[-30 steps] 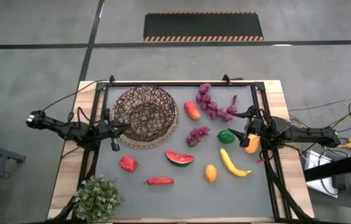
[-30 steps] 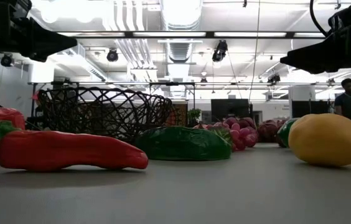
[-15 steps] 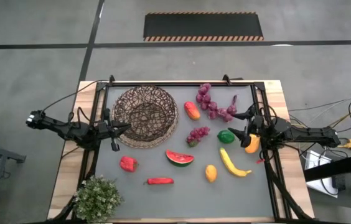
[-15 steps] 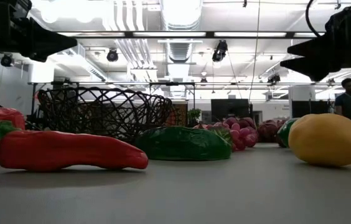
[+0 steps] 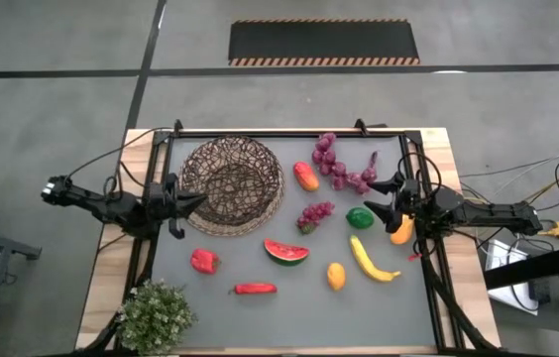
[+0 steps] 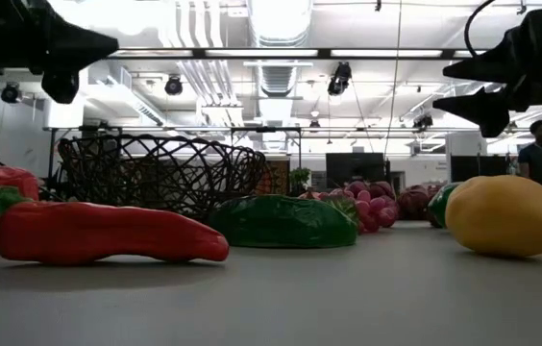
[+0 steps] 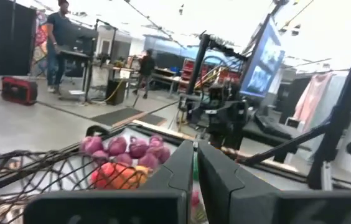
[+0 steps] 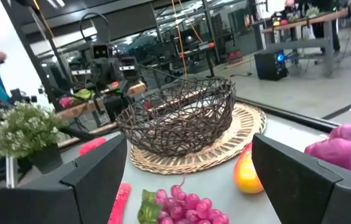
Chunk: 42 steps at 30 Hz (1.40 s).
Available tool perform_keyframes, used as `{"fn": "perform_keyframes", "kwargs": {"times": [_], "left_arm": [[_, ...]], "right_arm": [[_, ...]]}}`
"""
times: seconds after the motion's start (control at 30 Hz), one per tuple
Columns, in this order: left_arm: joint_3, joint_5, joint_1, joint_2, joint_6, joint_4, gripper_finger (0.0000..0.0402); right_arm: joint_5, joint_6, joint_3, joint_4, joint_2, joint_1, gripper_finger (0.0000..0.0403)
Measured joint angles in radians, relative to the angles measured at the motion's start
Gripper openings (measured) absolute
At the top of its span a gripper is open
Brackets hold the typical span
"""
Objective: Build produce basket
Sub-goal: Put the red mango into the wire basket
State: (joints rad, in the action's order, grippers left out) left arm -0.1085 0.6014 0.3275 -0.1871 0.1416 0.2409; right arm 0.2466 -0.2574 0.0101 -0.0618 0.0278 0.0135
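Basket (image 5: 232, 184) beside (shut) left tool (image 5: 197, 195)

Empty wicker basket (image 5: 232, 184), produce (image 5: 286, 251) alongside

Small green potted plant (image 5: 157, 315) seen at near-left corner of grey surface (image 5: 289, 307). Round woven mat (image 8: 225, 140) noted. Hazard-edged floor mat (image 5: 324, 42) beyond. Person (image 6: 541, 154) in bkgd.

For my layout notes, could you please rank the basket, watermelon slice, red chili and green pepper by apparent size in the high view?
1. basket
2. watermelon slice
3. red chili
4. green pepper

The last two look close.
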Motion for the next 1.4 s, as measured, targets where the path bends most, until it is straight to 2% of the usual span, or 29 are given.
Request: {"fn": "perform_keyframes", "kwargs": {"times": [0.23,0.6,0.7,0.83,1.1,1.4], "left_arm": [[0.0,0.019,0.0,-0.038,-0.013,0.195,0.0005],[0.0,0.025,0.0,-0.164,-0.303,0.549,0.0005],[0.0,0.0,0.0,-0.205,-0.348,0.622,0.0005],[0.001,-0.044,0.0,-0.254,-0.369,0.648,0.0005],[0.0,-0.047,0.0,-0.315,-0.418,0.706,0.0005],[-0.047,-0.047,-0.001,-0.375,-0.413,0.733,0.0005]], "right_arm": [[0.0,0.096,0.0,-0.06,0.0,0.0,0.0325],[0.001,0.12,0.0,-0.115,0.0,0.0,0.0325],[0.032,0.124,0.0,-0.116,0.0,0.0,0.0325],[0.079,0.126,0.0,-0.119,0.0,0.0,0.0325],[0.123,0.129,0.0,-0.132,0.0,0.0,0.0325],[0.122,0.075,0.0,-0.142,0.0,0.0,0.0325]]}}
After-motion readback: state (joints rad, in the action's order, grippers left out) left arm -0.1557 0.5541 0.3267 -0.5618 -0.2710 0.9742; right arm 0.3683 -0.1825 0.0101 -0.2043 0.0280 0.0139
